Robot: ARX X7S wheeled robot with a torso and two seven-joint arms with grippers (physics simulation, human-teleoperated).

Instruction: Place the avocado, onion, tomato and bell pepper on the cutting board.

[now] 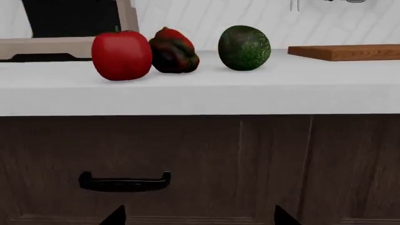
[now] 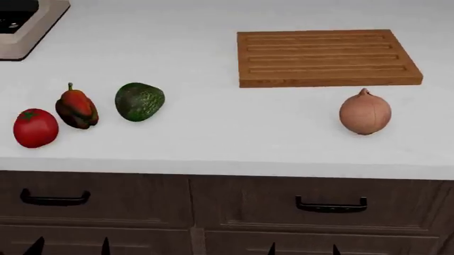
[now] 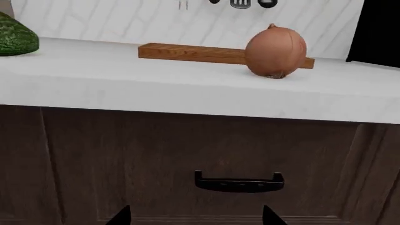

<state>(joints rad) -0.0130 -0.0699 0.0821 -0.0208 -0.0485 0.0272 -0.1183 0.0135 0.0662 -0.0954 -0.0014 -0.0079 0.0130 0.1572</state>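
Observation:
The tomato [image 2: 35,127], the bell pepper [image 2: 76,109] and the avocado [image 2: 139,101] lie in a row at the counter's left. The onion [image 2: 364,113] stands at the right, just in front of the grooved cutting board [image 2: 326,57], which is bare. Both grippers hang low in front of the drawers, below the counter edge. My left gripper [image 2: 69,247] is open and empty; its view shows the tomato [image 1: 121,55], pepper [image 1: 173,50] and avocado [image 1: 244,48]. My right gripper [image 2: 303,248] is open and empty; its view shows the onion [image 3: 276,51] and board [image 3: 187,53].
A stove corner [image 2: 25,21] sits at the counter's far left. Dark wooden drawers with black handles [image 2: 330,205] run below the white counter [image 2: 212,143]. Utensils hang on the back wall [image 3: 240,3].

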